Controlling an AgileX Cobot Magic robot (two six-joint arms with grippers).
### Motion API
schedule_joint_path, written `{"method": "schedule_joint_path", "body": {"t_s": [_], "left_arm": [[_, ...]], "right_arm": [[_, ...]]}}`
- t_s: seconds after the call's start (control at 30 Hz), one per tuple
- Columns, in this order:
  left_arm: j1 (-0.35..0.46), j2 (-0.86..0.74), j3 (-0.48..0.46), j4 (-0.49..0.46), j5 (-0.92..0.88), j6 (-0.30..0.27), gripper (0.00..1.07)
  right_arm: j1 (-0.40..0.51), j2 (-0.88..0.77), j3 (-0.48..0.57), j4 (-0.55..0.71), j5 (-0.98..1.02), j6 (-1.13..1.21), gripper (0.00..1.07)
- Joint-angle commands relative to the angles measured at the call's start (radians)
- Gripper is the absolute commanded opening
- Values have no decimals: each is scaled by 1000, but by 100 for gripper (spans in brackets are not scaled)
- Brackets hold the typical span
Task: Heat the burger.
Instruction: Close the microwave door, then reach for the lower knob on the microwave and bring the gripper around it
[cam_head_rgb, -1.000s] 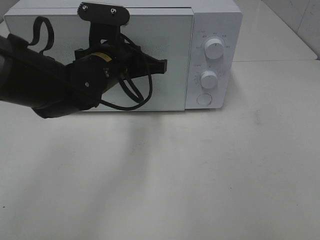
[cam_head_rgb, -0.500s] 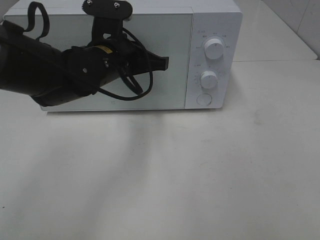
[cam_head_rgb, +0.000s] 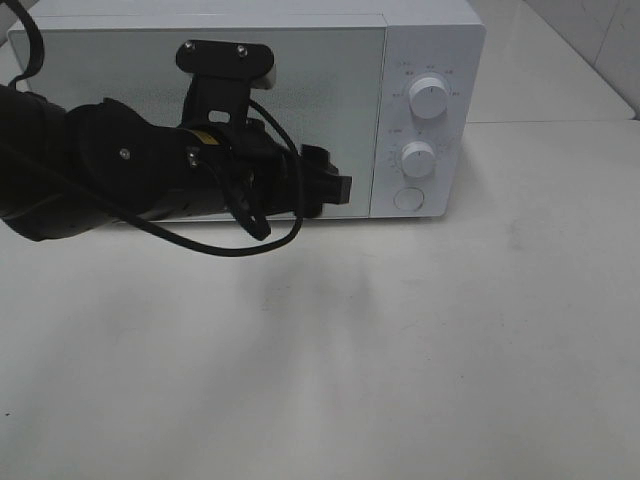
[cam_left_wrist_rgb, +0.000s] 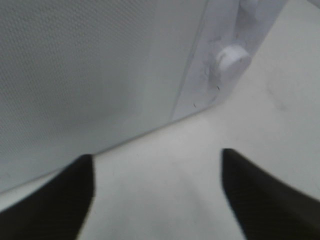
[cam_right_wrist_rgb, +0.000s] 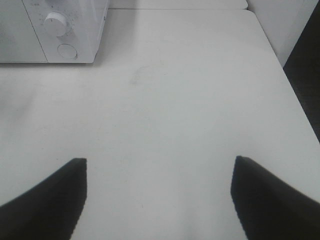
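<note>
High camera view: a white microwave (cam_head_rgb: 445, 45) stands at the back of a pale table (cam_head_rgb: 450, 350), its door (cam_head_rgb: 335, 75) shut, with an upper knob (cam_head_rgb: 430, 97), a lower knob (cam_head_rgb: 418, 158) and a round button (cam_head_rgb: 408, 199) down its right side. The black left arm (cam_head_rgb: 100, 190) lies across the front of the door, and the left gripper (cam_head_rgb: 338, 187) sits low by the door's right edge, near the button; from here its jaws cannot be judged. The burger appears nowhere in this view; it may be behind the shut door, but that cannot be told. Left wrist view: the left gripper's two dark fingers (cam_left_wrist_rgb: 60, 200) are spread apart with nothing between them, bare table beneath and the door's speckled panel just ahead. Right wrist view: the right gripper (cam_right_wrist_rgb: 160, 161) hangs over bare table, well apart from the microwave, its fingers spread wide and empty; no burger here either. As a judgement from the kind of thing it is, a burger is light and soft: the bun dents under pressure and the layers slide on one another. It would want a gentle, wide hold across the sides of the bun, low enough to catch the bottom half, never a hard squeeze from the top
</note>
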Motion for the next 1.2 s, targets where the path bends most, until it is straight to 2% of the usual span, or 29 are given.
{"method": "schedule_joint_path", "body": {"t_s": [0.03,0.07,0.33,0.5,0.53,0.63,0.73,0.8,0.83,0.9,0.93,0.97,1.03,1.13,1.2], "left_arm": [[-3,-23,3,20,140,6,100],[-3,-34,3,38,201,6,100],[-3,-91,3,109,364,6,100],[9,-131,2,110,482,1,100],[33,-150,0,112,570,-20,100],[71,-163,-1,121,657,-43,100],[187,-213,-2,177,840,-107,100],[204,-226,-2,194,860,-119,100],[246,-265,-2,234,899,-160,100],[263,-282,-2,251,912,-180,100],[309,-325,-2,286,947,-231,100],[309,-325,-2,286,947,-231,100],[379,-390,-2,339,1004,-281,100],[405,-413,-2,361,1025,-295,100],[480,-477,-2,433,1084,-342,100]], "right_arm": [[-7,-27,4,-2,-4,-4,76],[-7,-27,4,-2,-4,-4,76],[-7,-27,4,-2,-4,-4,76],[-7,-27,4,-2,-4,-4,76],[-7,-27,4,-2,-4,-4,76],[-7,-27,4,-1,-4,-4,76],[-7,-27,4,-1,-4,-4,76],[-7,-27,4,-1,-4,-4,76],[-7,-27,4,-1,-4,-4,76],[-7,-27,4,-1,-4,-4,76],[-7,-27,4,-1,-4,-4,76],[-7,-27,4,-1,-4,-4,76],[-7,-27,4,-1,-4,-4,76],[-7,-27,4,-1,-4,-4,76],[-7,-27,4,-1,-4,-4,76]]}}
